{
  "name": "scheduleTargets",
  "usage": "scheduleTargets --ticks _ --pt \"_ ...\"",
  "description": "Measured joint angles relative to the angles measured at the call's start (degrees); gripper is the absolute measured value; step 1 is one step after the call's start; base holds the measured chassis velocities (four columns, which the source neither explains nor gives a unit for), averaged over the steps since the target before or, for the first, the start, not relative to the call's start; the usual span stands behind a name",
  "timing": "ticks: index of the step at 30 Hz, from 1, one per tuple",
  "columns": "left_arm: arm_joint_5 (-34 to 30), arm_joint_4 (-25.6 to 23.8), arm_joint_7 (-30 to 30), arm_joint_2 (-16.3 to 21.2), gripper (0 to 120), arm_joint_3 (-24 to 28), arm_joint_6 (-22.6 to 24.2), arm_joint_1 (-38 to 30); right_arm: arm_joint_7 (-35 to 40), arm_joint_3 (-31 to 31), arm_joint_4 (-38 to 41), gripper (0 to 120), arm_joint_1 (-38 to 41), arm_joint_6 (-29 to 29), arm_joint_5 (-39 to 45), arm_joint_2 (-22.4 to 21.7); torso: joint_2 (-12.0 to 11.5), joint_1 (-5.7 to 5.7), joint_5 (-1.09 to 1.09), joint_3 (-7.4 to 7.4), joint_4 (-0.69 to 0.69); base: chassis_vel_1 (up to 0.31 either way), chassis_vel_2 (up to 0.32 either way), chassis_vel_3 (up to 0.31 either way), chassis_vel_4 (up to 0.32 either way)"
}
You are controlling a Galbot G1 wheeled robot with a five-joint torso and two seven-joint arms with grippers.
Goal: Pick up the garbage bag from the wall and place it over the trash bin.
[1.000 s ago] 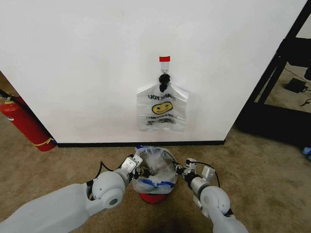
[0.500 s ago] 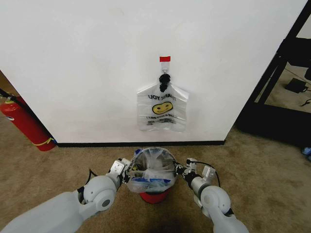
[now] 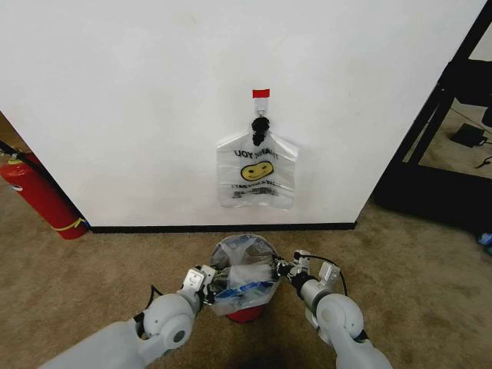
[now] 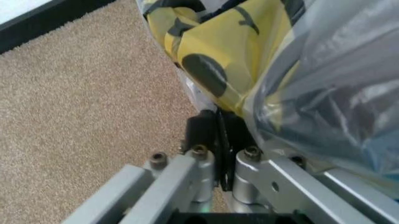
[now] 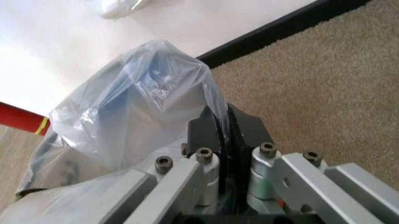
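The garbage bag (image 3: 244,270), thin and see-through with blue marks, is draped over the trash bin, whose red base (image 3: 244,314) peeks out below it on the carpet by the wall. My left gripper (image 3: 206,278) is shut on the bag's left edge, low beside the bin. In the left wrist view the left gripper (image 4: 217,128) pinches the plastic under the bag's yellow smiley print (image 4: 237,51). My right gripper (image 3: 283,269) is shut on the bag's right edge. In the right wrist view the right gripper (image 5: 219,126) holds the film (image 5: 137,116) stretched upward.
A flat bunch of like bags (image 3: 256,173) hangs from a black tie under a red tag (image 3: 260,94) on the white wall. A red fire extinguisher (image 3: 38,196) leans at the left. A black frame (image 3: 450,100) stands at the right, with brown carpet all around.
My left gripper has swung out to the left, then lower and closer to me, dragging the bag's left edge down the bin's side. The right gripper has stayed put.
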Motion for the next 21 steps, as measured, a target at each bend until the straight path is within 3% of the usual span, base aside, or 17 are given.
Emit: scheduleTargets --ticks 10,14,16,21 --pt "1.78 -6.62 0.15 1.72 36 -8.56 0.56 4.81 0.88 -0.01 1.27 0 -0.23 -0.47 0.62 -0.49 0.0 0.0 0.02 0.0 0.0 0.0 0.0 0.0 0.0" --pt "3.25 -10.83 0.55 2.69 54 -13.2 0.85 9.35 1.54 -0.26 2.3 0 -0.47 -1.17 0.73 -0.56 0.0 0.0 0.01 -0.01 0.0 0.0 0.0 0.0 0.0" --pt "3.31 -11.53 0.73 2.85 57 -13.88 0.85 10.24 1.71 -0.26 2.59 0 -0.56 -1.36 0.82 -0.67 0.0 0.0 0.02 0.0 0.01 0.0 0.0 0.0 0.0" --pt "3.71 -12.43 1.93 2.81 79 -14.78 0.76 12.44 2.73 -0.05 4.87 0 -1.37 -2.23 1.71 -1.28 0.0 0.0 0.0 -0.02 -0.01 0.0 0.0 0.0 0.0"
